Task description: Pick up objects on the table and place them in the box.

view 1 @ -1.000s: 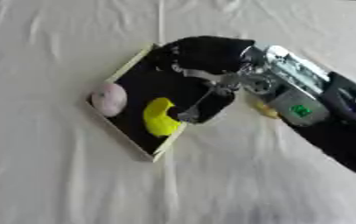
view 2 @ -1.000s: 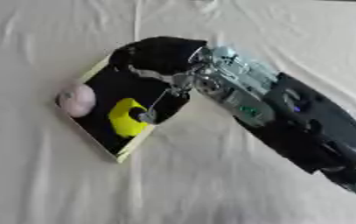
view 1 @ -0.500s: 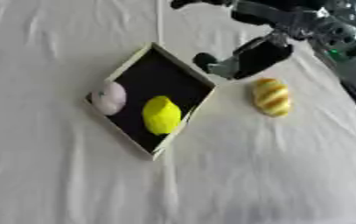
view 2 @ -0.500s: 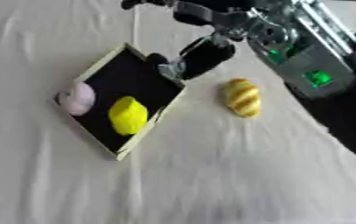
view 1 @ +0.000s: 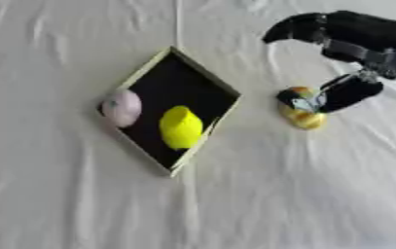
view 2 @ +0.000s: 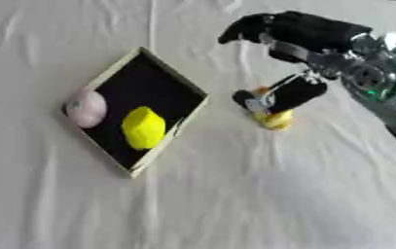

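Two items already sit in the box (view 1: 203,77); your right hand (view 2: 296,35) arches over the yellow-orange fruit (view 1: 301,115), thumb above it, not yet clasped.

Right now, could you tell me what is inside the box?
The box holds a yellow lemon-like object and a pale pink round object at its left edge. The black floor around them is mostly bare. The right hand is outside it, over a yellow-orange object.
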Robot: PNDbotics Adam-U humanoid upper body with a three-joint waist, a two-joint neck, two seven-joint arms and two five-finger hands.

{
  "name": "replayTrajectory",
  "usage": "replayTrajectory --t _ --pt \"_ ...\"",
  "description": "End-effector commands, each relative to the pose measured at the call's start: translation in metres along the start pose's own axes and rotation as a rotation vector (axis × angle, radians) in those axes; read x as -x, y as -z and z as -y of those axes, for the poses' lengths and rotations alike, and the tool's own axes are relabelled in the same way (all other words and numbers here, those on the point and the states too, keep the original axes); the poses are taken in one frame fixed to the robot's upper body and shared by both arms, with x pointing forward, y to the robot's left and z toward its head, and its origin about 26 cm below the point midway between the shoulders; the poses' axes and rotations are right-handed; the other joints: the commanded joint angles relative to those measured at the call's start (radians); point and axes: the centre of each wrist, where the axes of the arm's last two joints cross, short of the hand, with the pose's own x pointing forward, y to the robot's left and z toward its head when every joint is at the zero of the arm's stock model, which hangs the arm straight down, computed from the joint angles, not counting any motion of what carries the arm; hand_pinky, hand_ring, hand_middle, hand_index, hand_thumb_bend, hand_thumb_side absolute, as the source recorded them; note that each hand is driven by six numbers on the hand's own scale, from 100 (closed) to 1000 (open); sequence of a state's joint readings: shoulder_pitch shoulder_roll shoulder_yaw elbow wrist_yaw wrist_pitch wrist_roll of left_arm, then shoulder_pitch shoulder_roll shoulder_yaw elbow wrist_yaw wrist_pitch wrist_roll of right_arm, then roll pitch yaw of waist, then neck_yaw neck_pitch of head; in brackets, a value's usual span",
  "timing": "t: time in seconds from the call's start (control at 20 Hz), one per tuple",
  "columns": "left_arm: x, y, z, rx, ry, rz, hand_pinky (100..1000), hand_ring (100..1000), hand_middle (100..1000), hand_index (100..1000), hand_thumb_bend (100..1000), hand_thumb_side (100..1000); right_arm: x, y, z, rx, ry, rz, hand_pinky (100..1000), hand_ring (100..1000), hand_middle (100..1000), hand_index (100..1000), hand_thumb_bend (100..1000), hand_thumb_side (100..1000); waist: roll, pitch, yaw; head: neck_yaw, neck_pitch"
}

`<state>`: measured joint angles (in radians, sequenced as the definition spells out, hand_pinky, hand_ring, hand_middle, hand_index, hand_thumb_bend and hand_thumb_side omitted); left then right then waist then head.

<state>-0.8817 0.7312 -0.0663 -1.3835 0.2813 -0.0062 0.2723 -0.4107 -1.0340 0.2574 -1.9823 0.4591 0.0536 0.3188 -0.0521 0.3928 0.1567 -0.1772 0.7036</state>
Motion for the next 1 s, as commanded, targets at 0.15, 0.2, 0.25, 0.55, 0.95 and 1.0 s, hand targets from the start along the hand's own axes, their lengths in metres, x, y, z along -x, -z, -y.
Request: replayTrajectory --t 0.15,0.2,0.25,0.55,0.95,1.0 --pt "-0.014 0.006 -0.015 -0.022 0.033 0.043 860 851 798 941 580 617 0.005 -0.012 -0.004 -0.014 -0.04 -0.065 914 931 883 931 286 310 0.007 -0.015 -0.002 0.0 -0.001" --pt "-0.014 0.006 -0.014 -0.021 0.034 0.043 860 851 798 942 580 617 0.006 -0.013 -0.006 -0.019 -0.041 -0.083 914 932 882 933 296 305 0.008 -0.014 -0.001 0.0 -0.002" --pt "-0.014 0.006 -0.014 -0.021 0.034 0.042 859 851 798 941 580 617 0.006 -0.014 -0.008 -0.022 -0.044 -0.1 914 932 879 934 314 298 0.008 -0.014 -0.001 0.0 -0.003" --pt "-0.013 0.005 -0.014 -0.019 0.034 0.038 859 851 796 941 578 618 0.007 -0.017 -0.015 -0.048 -0.051 -0.186 914 933 875 941 344 286 0.01 -0.013 -0.001 -0.006 -0.01" --pt "-0.013 0.005 -0.013 -0.016 0.025 0.04 858 851 793 940 577 618 0.018 -0.014 -0.024 -0.08 -0.053 -0.27 911 931 869 939 382 267 0.013 -0.007 0.002 -0.015 -0.019" --pt "-0.013 0.005 -0.012 -0.016 0.023 0.041 858 851 792 940 577 618 0.02 -0.014 -0.025 -0.085 -0.052 -0.278 910 930 864 938 376 269 0.013 -0.005 0.002 -0.016 -0.02"
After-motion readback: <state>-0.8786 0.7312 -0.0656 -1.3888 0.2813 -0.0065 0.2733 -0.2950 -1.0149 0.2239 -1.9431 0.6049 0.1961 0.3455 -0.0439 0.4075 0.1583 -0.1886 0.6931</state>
